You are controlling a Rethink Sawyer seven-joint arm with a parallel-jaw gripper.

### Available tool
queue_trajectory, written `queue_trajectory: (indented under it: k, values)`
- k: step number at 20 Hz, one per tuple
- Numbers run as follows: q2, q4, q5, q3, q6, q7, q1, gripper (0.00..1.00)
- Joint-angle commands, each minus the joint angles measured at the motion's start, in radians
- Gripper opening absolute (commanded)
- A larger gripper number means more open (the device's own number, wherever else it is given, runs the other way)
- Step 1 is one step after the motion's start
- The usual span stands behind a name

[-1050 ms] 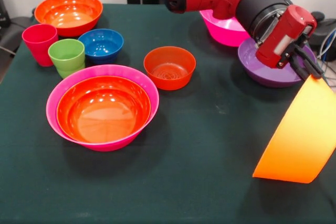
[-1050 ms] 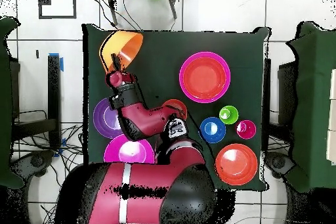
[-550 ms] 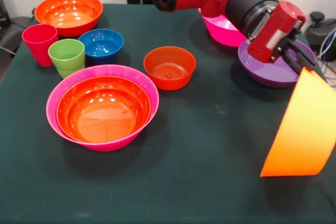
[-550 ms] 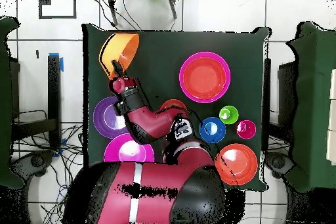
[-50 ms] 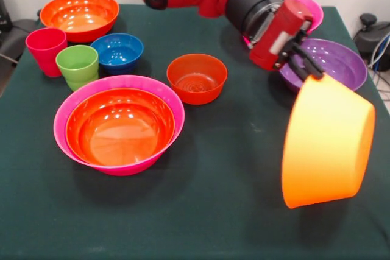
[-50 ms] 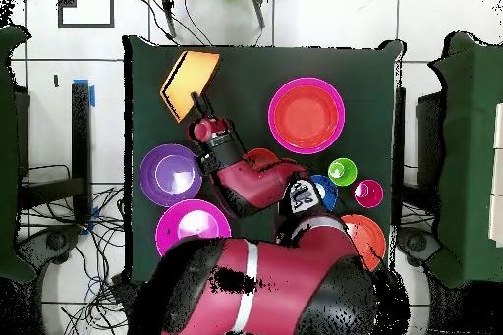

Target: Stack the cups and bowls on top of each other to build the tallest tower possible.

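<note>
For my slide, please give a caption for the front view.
Gripper shut on the rim of the light orange bowl, holding it tilted above the table.

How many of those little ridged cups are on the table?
2. The red-pink ridged plastic cup and the lime green ridged plastic cup stand side by side near the small glossy blue bowl. None looks hidden.

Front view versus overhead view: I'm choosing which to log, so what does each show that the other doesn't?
Only the front view shows the small orange-red bowl and blue bowl whole; overhead, the arm covers much of them. Only the overhead view shows the robot's body, the floor and the whole table. Both show the gripper shut on the tilted light orange bowl, the purple bowl and the tower.
</note>
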Motion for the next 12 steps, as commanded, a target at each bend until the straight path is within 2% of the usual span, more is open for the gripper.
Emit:
queue_trajectory:
  k: [1, 9, 12]
  values:
    - [0.061, -0.070, -0.139, 0.086, 0.170, 0.248, -0.042, 0.00]
    - [0.079, -0.090, -0.181, 0.104, 0.179, 0.255, -0.077, 0.00]
    - [0.081, -0.098, -0.170, 0.084, 0.186, 0.201, -0.075, 0.00]
